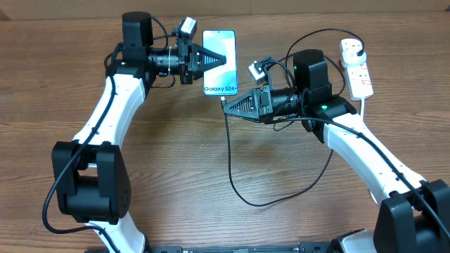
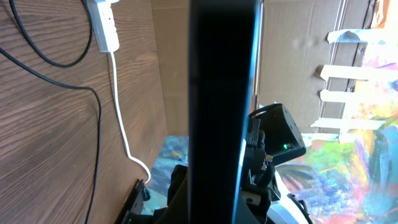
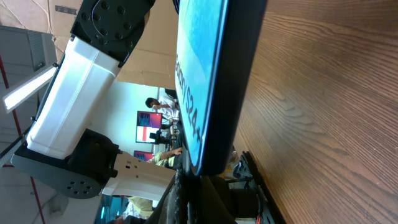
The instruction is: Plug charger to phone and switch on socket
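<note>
The phone (image 1: pixel 220 77), its blue screen reading "Galaxy S24+", is at the table's far middle. My left gripper (image 1: pixel 225 59) reaches across it from the left and is shut on it. In the left wrist view the phone (image 2: pixel 224 93) is a dark upright bar between my fingers. My right gripper (image 1: pixel 225 104) is at the phone's near end, shut on the charger's connector. The thin black charger cable (image 1: pixel 229 154) trails from there. In the right wrist view the phone's (image 3: pixel 211 74) lower end meets the right gripper (image 3: pixel 208 186). The white socket (image 1: pixel 357 67) lies at the far right with a black plug (image 1: pixel 354 48) in it.
The black cable loops (image 1: pixel 281 200) across the table's middle toward the near side, then runs back under my right arm (image 1: pixel 365 147). The socket's thick white cord (image 1: pixel 363 105) passes behind that arm. In the left wrist view the socket (image 2: pixel 106 25) and its cord (image 2: pixel 121 106) lie on bare wood.
</note>
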You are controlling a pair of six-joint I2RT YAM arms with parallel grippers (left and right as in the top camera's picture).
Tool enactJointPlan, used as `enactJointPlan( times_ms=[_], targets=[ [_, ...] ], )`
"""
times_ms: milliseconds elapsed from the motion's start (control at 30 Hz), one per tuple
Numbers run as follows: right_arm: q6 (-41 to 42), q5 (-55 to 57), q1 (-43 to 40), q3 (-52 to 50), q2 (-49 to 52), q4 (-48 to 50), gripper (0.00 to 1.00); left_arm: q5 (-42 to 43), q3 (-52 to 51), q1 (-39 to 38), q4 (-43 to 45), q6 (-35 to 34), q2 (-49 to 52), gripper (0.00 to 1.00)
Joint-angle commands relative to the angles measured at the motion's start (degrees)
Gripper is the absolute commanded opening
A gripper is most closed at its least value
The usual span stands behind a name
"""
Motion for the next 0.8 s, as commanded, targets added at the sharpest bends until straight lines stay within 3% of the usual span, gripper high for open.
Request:
enactJointPlan(
  times_ms=[0,767],
  targets=[
    [0.2,0.2,0.0,0.4,-0.8,0.5,0.04,-0.1,0.9,0.3,0.0,0.5,0.1,0.04],
    [0.2,2.5,0.7,0.4,-0.8,-0.4,0.04,-0.4,0.9,-0.5,-1.3,0.5,0.1,0.04]
  ],
)
